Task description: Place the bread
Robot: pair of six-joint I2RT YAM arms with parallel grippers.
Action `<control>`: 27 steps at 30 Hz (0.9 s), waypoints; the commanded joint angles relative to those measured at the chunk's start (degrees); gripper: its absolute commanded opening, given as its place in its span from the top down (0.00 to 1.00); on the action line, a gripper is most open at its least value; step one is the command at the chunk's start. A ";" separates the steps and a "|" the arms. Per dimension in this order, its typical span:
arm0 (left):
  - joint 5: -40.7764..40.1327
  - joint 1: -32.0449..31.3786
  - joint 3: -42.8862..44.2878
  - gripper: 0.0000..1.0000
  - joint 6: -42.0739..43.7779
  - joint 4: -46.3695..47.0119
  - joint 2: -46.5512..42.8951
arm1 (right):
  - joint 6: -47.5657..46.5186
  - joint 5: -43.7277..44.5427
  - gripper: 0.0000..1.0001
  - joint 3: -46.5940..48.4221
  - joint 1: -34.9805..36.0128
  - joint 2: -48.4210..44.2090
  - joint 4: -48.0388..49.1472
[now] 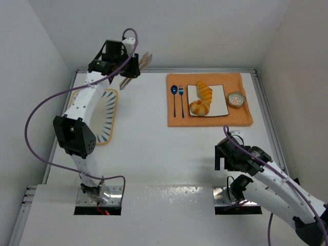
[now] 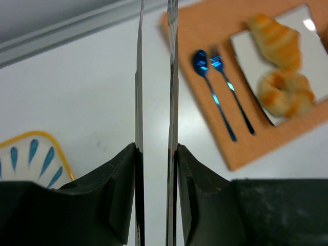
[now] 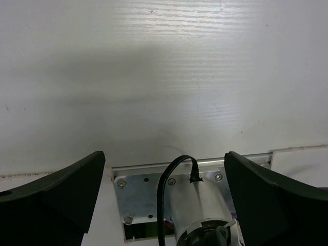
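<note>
On the white plate (image 1: 219, 92), toward one o'clock on the table, the bread (image 1: 204, 92) lies at four o'clock from the left gripper (image 2: 156, 154), which clamps nearly closed, empty tongs (image 2: 172, 77).

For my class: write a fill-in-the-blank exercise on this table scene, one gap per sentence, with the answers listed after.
1. The croissant and the bun both lie on the white ____.
2. The spoon and fork beside them are coloured ____.
3. The left gripper grips a pair of ____.
4. The right gripper is ____ and empty.
Missing words: plate; blue; tongs; open.
</note>
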 commanded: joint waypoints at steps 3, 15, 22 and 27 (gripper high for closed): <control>-5.06 2.89 -18.21 0.60 -6.28 9.56 -2.35 | 1.81 -0.19 0.00 0.63 -0.20 -0.53 0.47; -11.13 3.42 -36.60 0.57 -8.39 17.75 4.76 | 3.04 -0.20 0.00 0.10 -0.29 -0.61 -0.75; -10.95 0.61 -41.18 0.51 -9.53 18.36 10.04 | 3.74 0.42 0.00 0.19 -0.29 -1.76 -2.07; -9.72 -1.32 -40.57 0.42 -9.53 17.84 11.45 | 3.66 0.86 0.00 0.98 -0.29 -2.02 -3.12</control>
